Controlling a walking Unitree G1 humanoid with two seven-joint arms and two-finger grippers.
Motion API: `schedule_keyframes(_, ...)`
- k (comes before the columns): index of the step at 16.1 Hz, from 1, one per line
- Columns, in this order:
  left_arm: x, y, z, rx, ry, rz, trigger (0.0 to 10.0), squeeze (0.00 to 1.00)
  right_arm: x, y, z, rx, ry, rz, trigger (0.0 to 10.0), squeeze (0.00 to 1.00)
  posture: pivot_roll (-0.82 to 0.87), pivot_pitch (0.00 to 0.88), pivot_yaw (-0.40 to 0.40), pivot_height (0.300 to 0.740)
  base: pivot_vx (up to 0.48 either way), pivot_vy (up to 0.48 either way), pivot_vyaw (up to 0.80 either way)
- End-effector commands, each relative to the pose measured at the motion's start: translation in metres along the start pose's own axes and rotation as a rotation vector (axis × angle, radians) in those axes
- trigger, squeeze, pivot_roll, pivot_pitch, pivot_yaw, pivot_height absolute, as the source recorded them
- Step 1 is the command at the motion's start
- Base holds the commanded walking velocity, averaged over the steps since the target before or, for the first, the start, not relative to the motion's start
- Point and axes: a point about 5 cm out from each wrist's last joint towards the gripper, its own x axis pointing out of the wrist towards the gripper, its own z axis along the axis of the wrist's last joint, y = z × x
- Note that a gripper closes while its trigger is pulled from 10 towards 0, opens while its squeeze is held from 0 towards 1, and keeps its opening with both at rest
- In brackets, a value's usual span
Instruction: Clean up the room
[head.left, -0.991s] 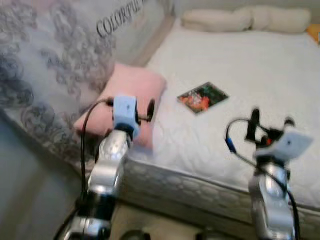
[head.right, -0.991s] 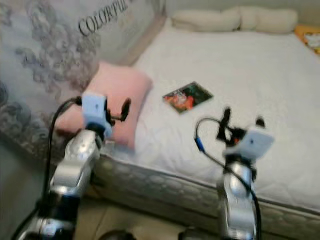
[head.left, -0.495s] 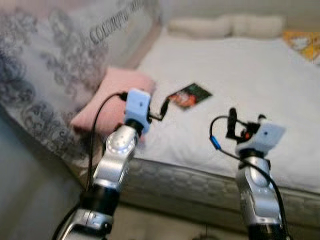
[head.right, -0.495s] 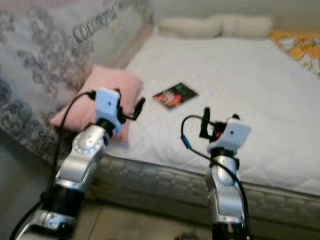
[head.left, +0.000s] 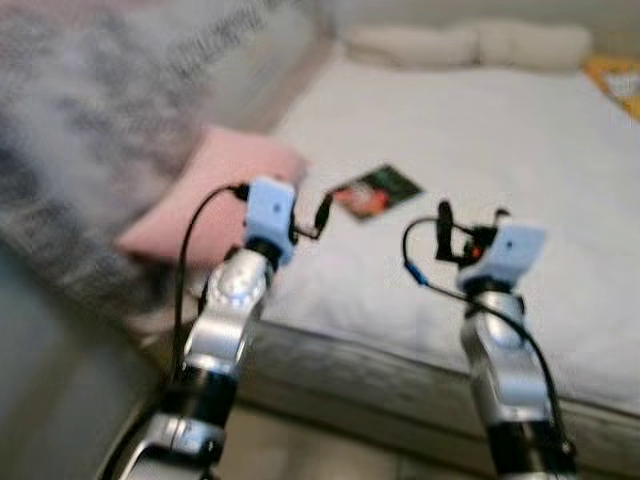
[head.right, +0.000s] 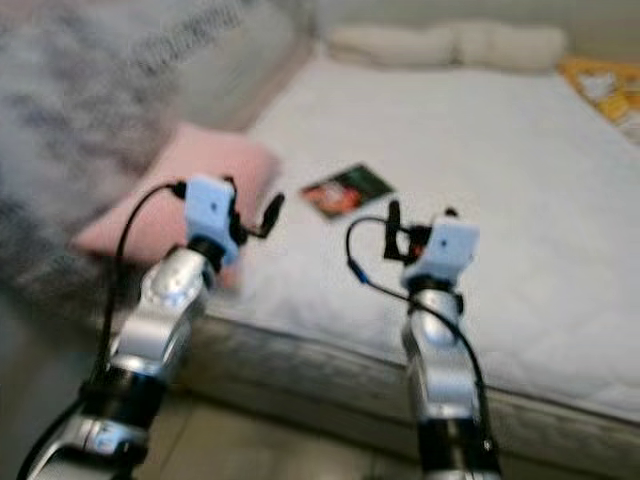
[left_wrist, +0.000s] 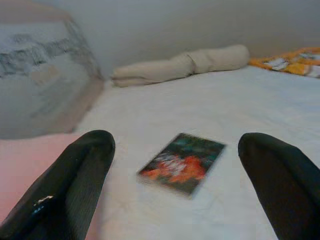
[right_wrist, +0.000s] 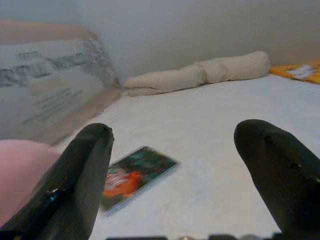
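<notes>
A thin book with a dark green and orange cover (head.left: 373, 190) lies flat on the white bed (head.left: 520, 170). A pink pillow (head.left: 210, 195) rests at the bed's left edge. My left gripper (head.left: 320, 214) hovers over the bed edge just left of the book, open, with the book (left_wrist: 182, 162) lying ahead between its fingers (left_wrist: 75, 185). My right gripper (head.left: 470, 215) is raised to the book's right, open and holding nothing. Past its fingers (right_wrist: 270, 160) the book (right_wrist: 135, 175) lies on the sheet.
A rolled beige bolster (head.left: 470, 42) lies at the head of the bed. A yellow-orange cloth (head.left: 620, 80) sits at the far right. A grey patterned quilt (head.left: 90, 120) is heaped on the left. The quilted mattress side (head.left: 400, 375) faces me above the floor.
The camera has shifted and the picture is blurred. Both arms have drawn in closer to the book, the right one moving leftward. Both grippers stay open.
</notes>
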Motion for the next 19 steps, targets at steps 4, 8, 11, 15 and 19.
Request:
schedule_keyframes(4, 0.007, 0.002, -0.007, -0.021, 0.076, 0.052, 10.0, 0.00, -0.002, -0.007, -0.003, -0.023, 0.017, -0.004, 10.0, 0.00, -0.09, 0.000, 0.054, 0.740, 0.456, -0.066, -0.52)
schedule_keyframes(8, 0.008, 0.012, -0.028, -0.034, 0.221, 0.142, 10.0, 0.00, -0.031, -0.027, -0.010, -0.005, 0.004, -0.080, 10.0, 0.00, -0.09, 0.000, 0.058, 0.740, 0.201, 0.131, 0.00)
schedule_keyframes(11, 0.010, 0.014, -0.027, 0.005, 0.223, 0.144, 10.0, 0.00, -0.034, -0.022, -0.017, -0.003, 0.030, -0.065, 10.0, 0.00, -0.10, 0.000, 0.070, 0.740, 0.000, 0.000, 0.00)
schedule_keyframes(15, 0.015, 0.019, -0.030, -0.051, 0.255, 0.193, 10.0, 0.00, -0.031, -0.023, -0.012, 0.008, 0.004, -0.064, 10.0, 0.00, -0.12, 0.000, 0.074, 0.740, 0.000, 0.000, 0.00)
schedule_keyframes(19, 0.016, 0.021, -0.032, -0.074, 0.256, 0.211, 10.0, 0.00, -0.030, -0.024, -0.013, -0.018, 0.012, -0.043, 10.0, 0.00, -0.12, 0.000, 0.069, 0.740, 0.000, 0.000, 0.00)
